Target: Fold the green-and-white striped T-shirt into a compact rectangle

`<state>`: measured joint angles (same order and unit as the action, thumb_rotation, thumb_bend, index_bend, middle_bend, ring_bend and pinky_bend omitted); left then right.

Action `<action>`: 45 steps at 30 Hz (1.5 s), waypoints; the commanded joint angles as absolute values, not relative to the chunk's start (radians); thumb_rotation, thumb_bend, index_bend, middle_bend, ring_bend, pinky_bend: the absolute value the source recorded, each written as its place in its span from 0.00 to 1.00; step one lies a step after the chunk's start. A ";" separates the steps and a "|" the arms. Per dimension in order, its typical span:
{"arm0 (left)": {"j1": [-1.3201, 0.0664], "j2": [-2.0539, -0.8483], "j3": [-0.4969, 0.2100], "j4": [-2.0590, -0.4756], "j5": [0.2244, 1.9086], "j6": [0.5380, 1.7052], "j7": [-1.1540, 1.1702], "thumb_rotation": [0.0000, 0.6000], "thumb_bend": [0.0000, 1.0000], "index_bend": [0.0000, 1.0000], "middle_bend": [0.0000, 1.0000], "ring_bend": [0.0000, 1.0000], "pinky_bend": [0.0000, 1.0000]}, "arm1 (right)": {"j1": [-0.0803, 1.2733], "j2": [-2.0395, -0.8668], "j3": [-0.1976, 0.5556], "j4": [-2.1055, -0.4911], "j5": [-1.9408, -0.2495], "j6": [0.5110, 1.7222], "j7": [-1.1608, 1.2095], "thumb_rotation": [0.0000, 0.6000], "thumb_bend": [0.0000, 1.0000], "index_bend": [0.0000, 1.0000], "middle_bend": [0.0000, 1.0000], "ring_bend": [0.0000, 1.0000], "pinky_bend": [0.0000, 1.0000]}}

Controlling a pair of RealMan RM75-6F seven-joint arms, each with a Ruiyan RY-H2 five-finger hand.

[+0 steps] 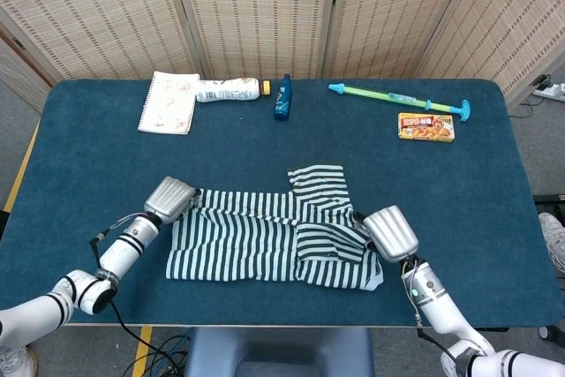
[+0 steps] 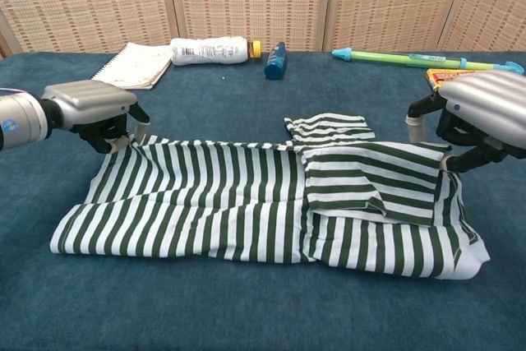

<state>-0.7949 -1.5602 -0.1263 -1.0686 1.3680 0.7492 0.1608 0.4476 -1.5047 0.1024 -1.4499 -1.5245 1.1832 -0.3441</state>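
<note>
Striped T-shirt (image 2: pixel 255 203) lies mid-surface (image 1: pixel 106 165), lengthwise fold underway. Left hand (image 2: pixel 94 108) pinches the far-left edge; right hand (image 2: pixel 481 117) apparently pinches the right edge. Next: lay both edges flat, release.

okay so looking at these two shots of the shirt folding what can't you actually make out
- Left hand fingers: head view, hidden under its own silver shell.
- Right hand: chest view, cut off by the right edge.
- Yellow box: chest view, partly behind the right hand.
- Notebook writing: head view, too small to read.
</note>
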 commanded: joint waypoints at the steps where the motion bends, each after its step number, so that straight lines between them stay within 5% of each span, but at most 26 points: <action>1: -0.806 -1.578 -0.129 -1.039 1.349 0.735 0.162 1.00 0.57 0.56 0.96 0.88 1.00 | 0.455 -1.512 0.107 -1.438 -1.522 1.183 -0.343 1.00 0.52 0.73 1.00 1.00 1.00; 40: -0.846 -1.636 -0.137 -0.920 1.224 0.681 0.211 1.00 0.57 0.52 0.95 0.87 1.00 | 0.555 -1.685 0.164 -1.165 -1.467 1.189 -0.314 1.00 0.52 0.73 1.00 1.00 1.00; 45: -0.847 -1.641 -0.141 -0.915 1.203 0.680 0.227 1.00 0.57 0.39 0.95 0.87 1.00 | 0.561 -1.695 0.164 -1.146 -1.455 1.183 -0.315 1.00 0.51 0.72 1.00 1.00 1.00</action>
<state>-0.8467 -1.6401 -0.1400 -0.9153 1.2070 0.6798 0.2243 0.5600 -1.6944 0.1644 -1.1465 -1.4557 1.1832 -0.3145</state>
